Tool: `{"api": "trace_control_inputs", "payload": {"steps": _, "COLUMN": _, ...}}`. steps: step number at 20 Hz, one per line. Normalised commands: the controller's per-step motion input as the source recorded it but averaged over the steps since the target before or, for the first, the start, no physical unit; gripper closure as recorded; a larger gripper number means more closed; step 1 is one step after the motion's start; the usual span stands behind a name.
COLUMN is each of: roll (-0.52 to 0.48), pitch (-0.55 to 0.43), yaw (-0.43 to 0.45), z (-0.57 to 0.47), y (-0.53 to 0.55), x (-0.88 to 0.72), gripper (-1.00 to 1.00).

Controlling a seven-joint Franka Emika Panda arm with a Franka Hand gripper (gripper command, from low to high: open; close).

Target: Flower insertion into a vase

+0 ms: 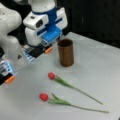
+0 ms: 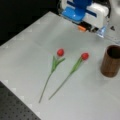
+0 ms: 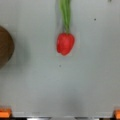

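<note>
The pincer [image 1: 37, 53] hangs above the table [image 1: 100, 65], holding nothing.

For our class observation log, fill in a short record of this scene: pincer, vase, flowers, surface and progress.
Pincer: open, empty, above the table beside the vase, its orange fingertips wide apart in the wrist view
Vase: copper-brown cylinder, upright, nothing inside
Flowers: two red tulips lying flat, one nearer the vase, one farther; stems roughly parallel
Surface: pale grey table
Progress: no flower picked up or inserted yet
</note>
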Motion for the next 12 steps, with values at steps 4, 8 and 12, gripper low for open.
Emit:
{"api": "trace_control_inputs", "payload": {"steps": 4, "roll": -0.049, "pitch": 0.005, "yaw": 0.168, "z": -0.05, "y": 0.0, "x": 0.09, "gripper": -1.0}}
{"api": "trace_control_inputs", "payload": {"steps": 8, "roll": -0.067, "pitch": -0.035, "yaw": 0.148, "z": -0.17, "y": -0.01, "x": 0.22, "gripper": -1.0}}
{"api": "trace_control_inputs", "payload": {"steps": 12, "roll": -0.064, "pitch": -0.004, "yaw": 0.105, "z": -0.27, "y": -0.01, "x": 0.26, "gripper": -1.0}}
